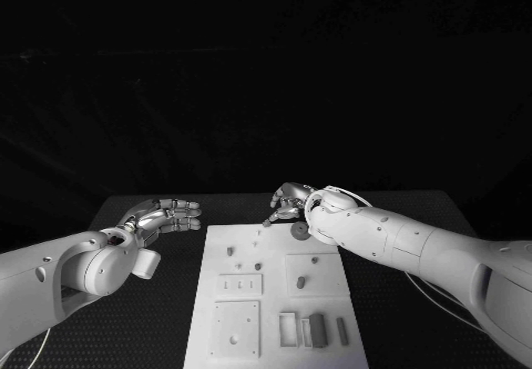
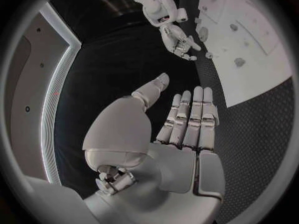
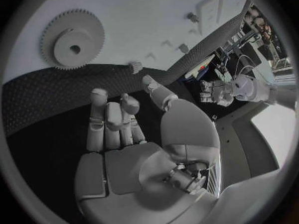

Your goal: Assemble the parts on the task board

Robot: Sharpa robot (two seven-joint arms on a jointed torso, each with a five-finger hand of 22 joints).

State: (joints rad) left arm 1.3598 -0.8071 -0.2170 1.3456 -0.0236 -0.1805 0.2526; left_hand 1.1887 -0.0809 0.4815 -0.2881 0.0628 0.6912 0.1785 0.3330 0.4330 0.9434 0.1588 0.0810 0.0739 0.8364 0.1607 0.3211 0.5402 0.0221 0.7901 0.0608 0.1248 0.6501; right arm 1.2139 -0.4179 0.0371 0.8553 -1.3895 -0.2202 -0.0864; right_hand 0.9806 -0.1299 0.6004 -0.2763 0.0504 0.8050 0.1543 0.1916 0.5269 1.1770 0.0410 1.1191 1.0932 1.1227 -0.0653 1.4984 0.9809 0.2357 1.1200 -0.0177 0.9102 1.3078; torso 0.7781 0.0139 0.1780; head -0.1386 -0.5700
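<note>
At the near end of the white rectangular task board (image 1: 277, 300), in the head view, lie a square plate with small holes (image 1: 236, 329) and, beside it, two open white frames, a grey block and a thin grey bar. Farther up the board sit a small panel with three slots (image 1: 240, 285) and a square recess holding a short grey peg (image 1: 300, 282). Beyond these, small grey studs (image 1: 231, 250) stand on the board's left part.

The left hand (image 1: 166, 216) hovers over the black dotted table (image 1: 166, 307), just off the board's left edge and apart from it. In the left wrist view this silver hand (image 2: 187, 124) has its fingers (image 2: 198, 109) stretched out straight and side by side, the thumb angled away, with nothing in it.

At the far end of the board, the right hand (image 1: 291, 201) reaches down over the board's top edge. Near it on the board lies a round grey toothed gear wheel (image 1: 299, 229), just beside the white forearm. The right wrist view shows the gear (image 3: 72, 39) flat on the white board, with a small knurled knob-like part (image 3: 135, 66) at the board's edge, close to the fingertips. This hand (image 3: 124, 129) has its fingers (image 3: 99, 114) partly extended and separated from the thumb, gripping nothing; whether a fingertip touches the small part cannot be told.
</note>
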